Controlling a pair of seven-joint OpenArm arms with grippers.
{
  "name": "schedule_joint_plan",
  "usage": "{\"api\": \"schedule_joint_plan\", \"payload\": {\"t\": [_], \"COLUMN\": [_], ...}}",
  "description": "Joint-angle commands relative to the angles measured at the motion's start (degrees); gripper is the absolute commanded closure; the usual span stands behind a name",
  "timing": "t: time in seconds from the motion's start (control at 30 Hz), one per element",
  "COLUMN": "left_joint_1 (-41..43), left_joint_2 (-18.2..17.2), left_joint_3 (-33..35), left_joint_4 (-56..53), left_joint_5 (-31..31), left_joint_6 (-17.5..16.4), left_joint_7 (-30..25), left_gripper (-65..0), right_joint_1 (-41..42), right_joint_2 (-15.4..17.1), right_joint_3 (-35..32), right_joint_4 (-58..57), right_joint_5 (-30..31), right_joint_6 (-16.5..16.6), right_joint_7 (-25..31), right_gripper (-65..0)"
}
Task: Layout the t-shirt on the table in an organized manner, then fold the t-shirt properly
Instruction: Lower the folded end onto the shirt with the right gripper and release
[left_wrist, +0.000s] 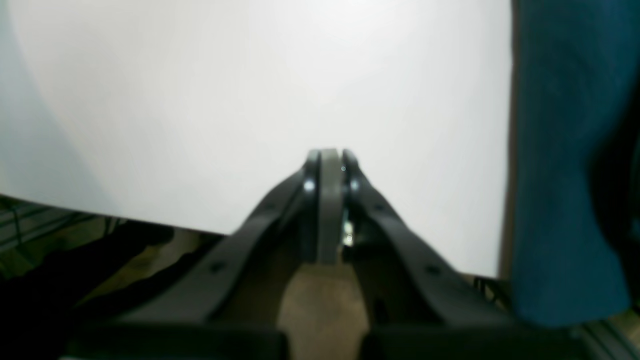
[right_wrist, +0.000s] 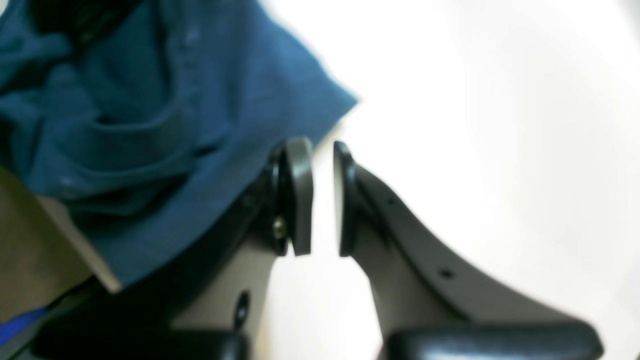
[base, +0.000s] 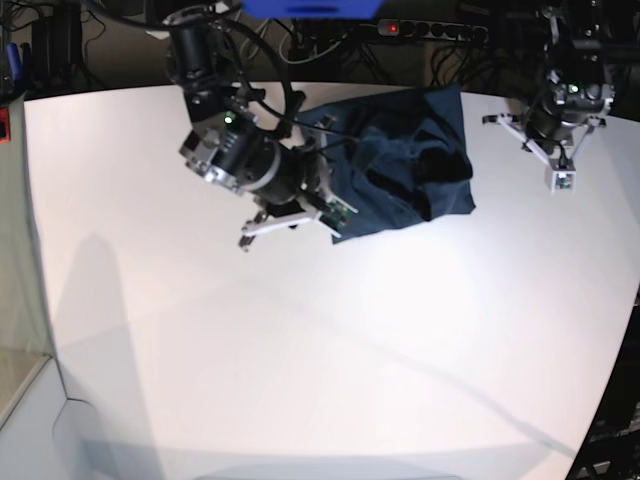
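White table (base: 300, 350) — crumpled t-shirt (right_wrist: 150, 100) just left of the right jaws

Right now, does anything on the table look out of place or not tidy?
Yes. The t-shirt is not laid flat: it lies crumpled with deep folds at the far edge of the table, and in the left wrist view part of it seems to hang over that edge. Nothing looks spilled or damaged.

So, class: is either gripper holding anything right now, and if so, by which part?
Nothing is held. The left gripper is shut on itself above the table; the right gripper stands slightly apart, empty, beside the t-shirt.
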Motion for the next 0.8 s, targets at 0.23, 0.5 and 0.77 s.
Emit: {"api": "schedule_joint_plan", "payload": {"t": [0.23,0.5,0.77], "left_joint_1": [0.3,1.1,0.8], "left_joint_2": [0.3,-0.1,-0.1], "left_joint_3": [-0.5,-0.7,-0.7], "left_joint_4": [1.5,1.5,1.1], "left_joint_5": [-0.3,-0.2,-0.2], "left_joint_6": [0.0,0.0,0.0], "left_joint_7": [-0.4,-0.4,-0.4], "left_gripper": [0.0,0.0,0.0], "right_joint_1": [-1.5,-1.4,-0.1], "right_joint_2": [-2.2,-2.2,-1.9], "right_joint_3": [-7.6,-20.1,-19.6], "right_joint_4": [-6.2,-6.3,-6.7], "right_joint_5": [0.6,0.4,0.4], "right_joint_6": [-0.2,-0.2,-0.2], "right_joint_7": [5.8,6.1,6.1], "right_gripper": [-6.2,-6.2,-6.2]}}
